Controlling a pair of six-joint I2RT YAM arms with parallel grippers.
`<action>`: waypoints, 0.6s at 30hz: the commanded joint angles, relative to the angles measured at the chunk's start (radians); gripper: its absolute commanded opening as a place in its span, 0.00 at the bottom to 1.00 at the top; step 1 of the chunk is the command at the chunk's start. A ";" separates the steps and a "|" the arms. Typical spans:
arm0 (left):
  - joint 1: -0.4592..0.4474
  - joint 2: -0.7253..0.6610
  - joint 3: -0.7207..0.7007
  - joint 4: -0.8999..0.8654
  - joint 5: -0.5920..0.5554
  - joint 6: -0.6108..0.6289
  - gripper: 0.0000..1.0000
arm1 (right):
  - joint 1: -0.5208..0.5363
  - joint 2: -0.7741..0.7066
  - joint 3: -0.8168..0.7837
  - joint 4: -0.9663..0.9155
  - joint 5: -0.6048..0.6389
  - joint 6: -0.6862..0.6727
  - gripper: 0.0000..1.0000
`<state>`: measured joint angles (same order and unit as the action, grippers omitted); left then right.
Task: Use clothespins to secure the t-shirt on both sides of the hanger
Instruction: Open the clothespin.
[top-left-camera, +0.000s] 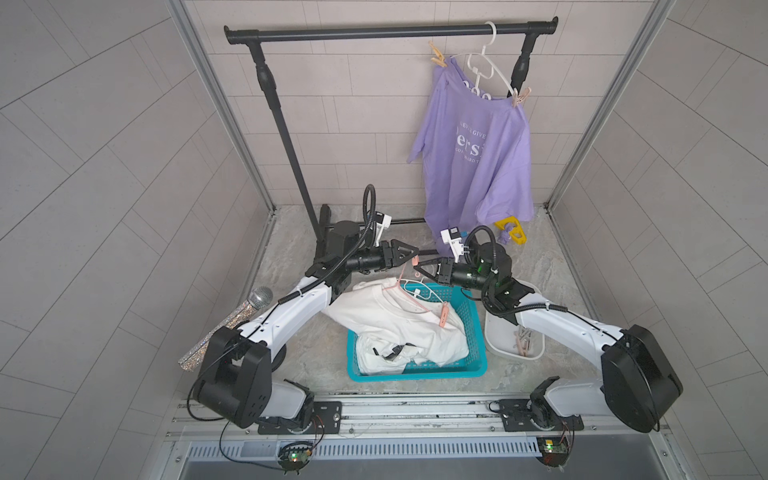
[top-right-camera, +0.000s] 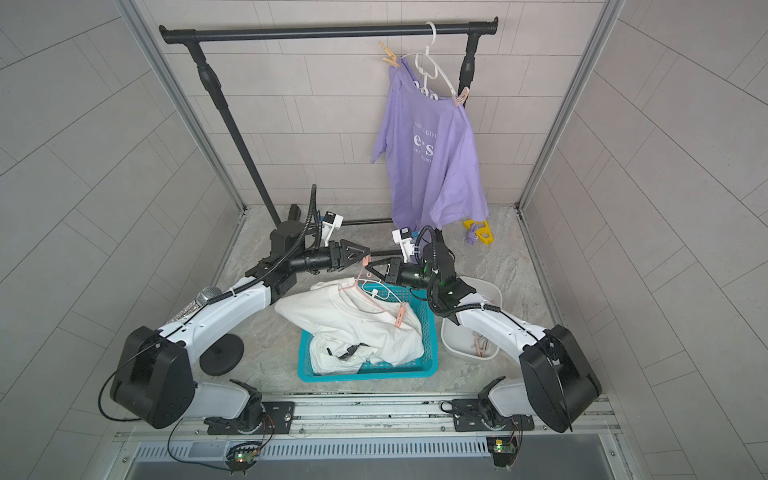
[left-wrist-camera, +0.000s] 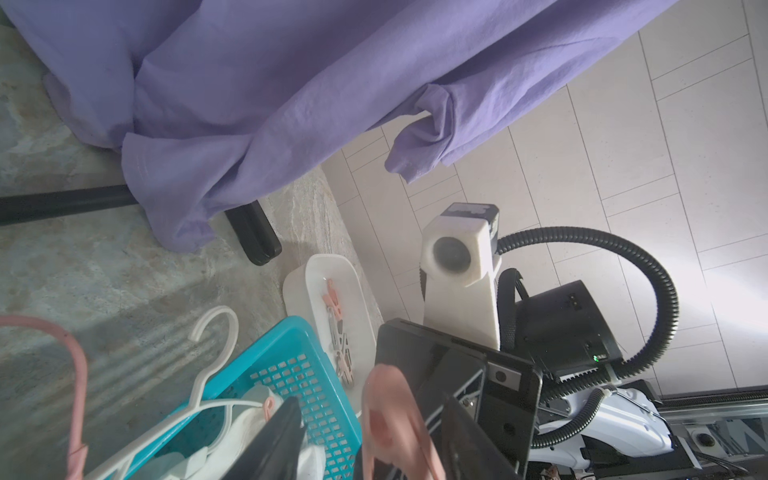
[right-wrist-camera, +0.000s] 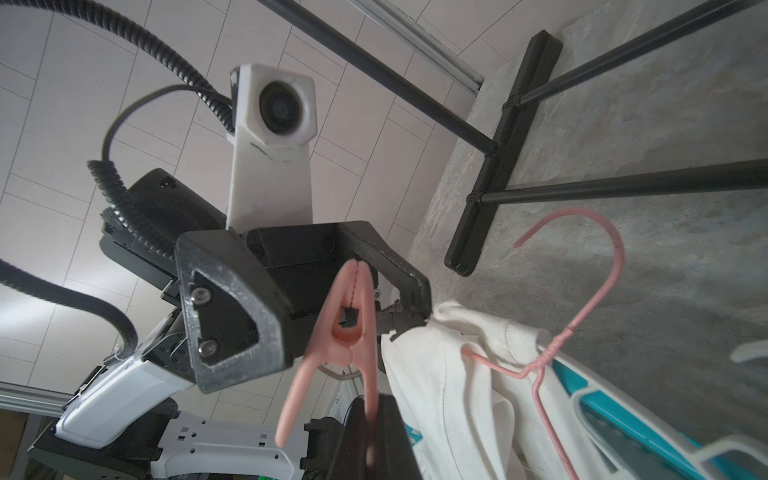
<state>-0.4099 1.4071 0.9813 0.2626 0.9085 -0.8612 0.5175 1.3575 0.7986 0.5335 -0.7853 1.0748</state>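
"Salmon-pink plastic spring clothespin: where is it sitting right now?"

"It is hanging in the air between the two arms, just beyond the far rim of the turquoise plastic mesh basket. The right gripper is pinching one of its splayed legs between its fingers."

"And the left gripper?"

"Its fingers are standing spread, one on each side of the clothespin's body, not gripping it."

"So a hand-over is looking likely. What is making it go well?"

"Centring the left fingers squarely across the clothespin before pressing, and letting the right release only once that grip is feeling firm; otherwise it is risking a drop onto the crumpled white cotton t-shirt lying below with the thin pink wire hanger in its neck."
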 joint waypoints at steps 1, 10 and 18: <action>0.009 0.010 -0.015 0.125 0.042 -0.065 0.54 | 0.007 0.009 0.001 0.110 -0.023 0.052 0.00; 0.015 0.004 -0.017 0.128 0.056 -0.068 0.46 | 0.011 0.053 0.002 0.170 -0.025 0.088 0.00; 0.015 0.005 -0.022 0.129 0.068 -0.067 0.45 | 0.010 0.089 0.000 0.245 -0.029 0.134 0.00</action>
<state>-0.3996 1.4139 0.9699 0.3485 0.9524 -0.9276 0.5232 1.4418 0.7982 0.7082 -0.8047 1.1732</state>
